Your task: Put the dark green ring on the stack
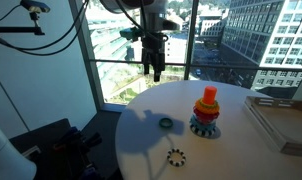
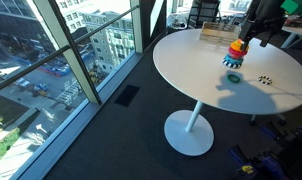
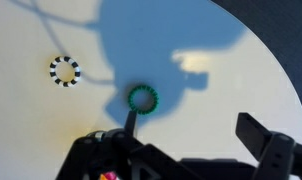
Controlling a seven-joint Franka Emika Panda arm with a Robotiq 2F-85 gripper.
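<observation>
The gripper point(image 3: 188, 122) hangs empty, jaws spread wide, over the table point(image 1: 231, 150), probably lining up its descent; the dark green ring point(image 3: 143, 98) lies flat beneath, inside the edge, apart from the stack point(image 1: 205, 110).

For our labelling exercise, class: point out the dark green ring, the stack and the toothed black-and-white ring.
dark green ring point(image 3: 154, 97), wrist view, right side of its band.
stack point(image 1: 206, 110), in an exterior view, middle rings of the tower.
toothed black-and-white ring point(image 3: 53, 71), wrist view, left side of its band.
</observation>
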